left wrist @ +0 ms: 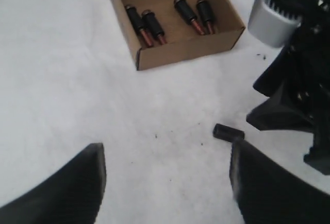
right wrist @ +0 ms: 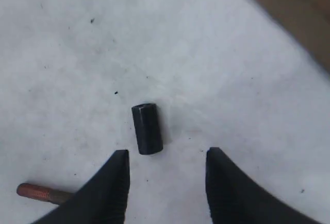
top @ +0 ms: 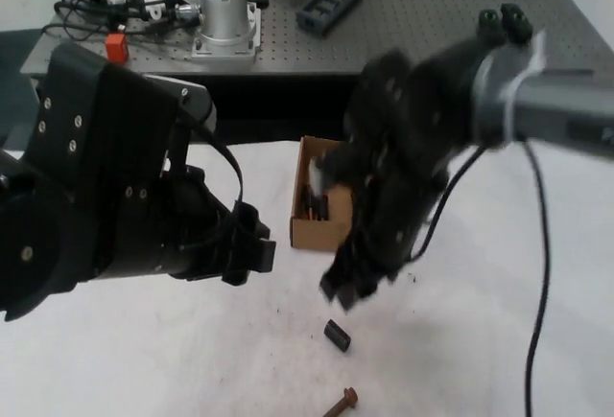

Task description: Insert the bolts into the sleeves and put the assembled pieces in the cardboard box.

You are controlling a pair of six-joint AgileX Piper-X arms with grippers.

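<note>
A short black sleeve [top: 336, 335] [left wrist: 228, 132] [right wrist: 147, 128] lies on the white cloth in front of the cardboard box [top: 309, 230] [left wrist: 185, 54]. A copper bolt [top: 342, 403] [right wrist: 44, 193] lies nearer the front edge. My right gripper [top: 347, 288] [right wrist: 167, 154] hovers open just above the sleeve, holding nothing. My left gripper [top: 251, 249] [left wrist: 167, 183] is open and empty, to the left of the box and pointed toward it. Several assembled pieces [left wrist: 149, 26] lie in the box.
White cloth [top: 480, 340] covers the bench around the box. Behind it stands a perforated metal table with a post [top: 225, 5], a black tray [top: 329, 2] and cables. The right arm's cable [top: 537, 273] hangs over the cloth.
</note>
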